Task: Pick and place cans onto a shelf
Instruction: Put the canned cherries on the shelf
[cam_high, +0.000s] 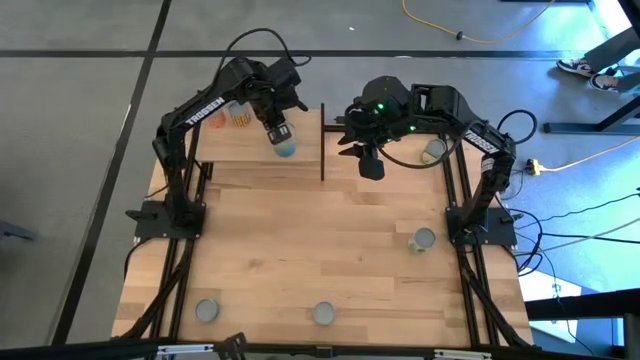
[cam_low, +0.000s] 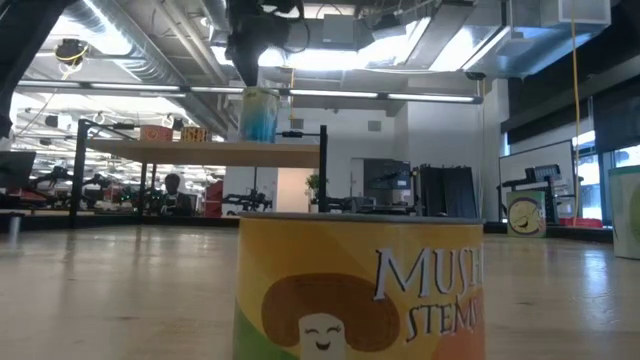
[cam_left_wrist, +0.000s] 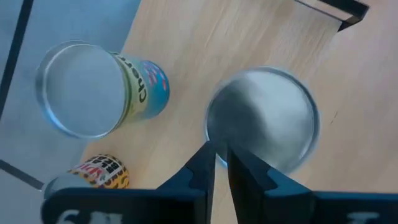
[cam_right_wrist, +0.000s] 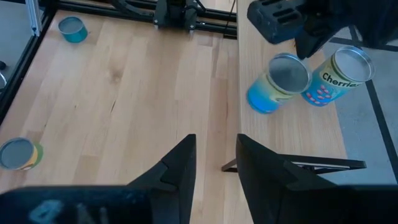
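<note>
— Four cans stood on the shelf (cam_high: 230, 152) at the upper left of the high view: the blue-labelled can (cam_high: 286, 148), the Cherries can, a red can and a red-and-yellow can (cam_left_wrist: 99, 174) near it.

— And the left gripper (cam_high: 281, 133)?

— Right over the blue-labelled can, which stood upright near the shelf's lower edge. It wasn't gripping that can.

— The right gripper (cam_right_wrist: 214, 155)?

— Part open, nothing between its fingers. It hovered at upper centre, just right of the shelf's black upright (cam_high: 322, 140).

— So what was left?

— Four more on the table (cam_high: 320, 230), by my count. An upper-right can (cam_high: 432, 150) sat beside the right arm, a mid-right can (cam_high: 423, 240) below it, then a bottom-left can (cam_high: 207, 311) and a bottom-centre can (cam_high: 323, 314) along the lower edge.

— Halfway, then?

— Yes, halfway, I judged. With the blue one settled, four picks remained, and the right arm looked free for the nearest.
</note>
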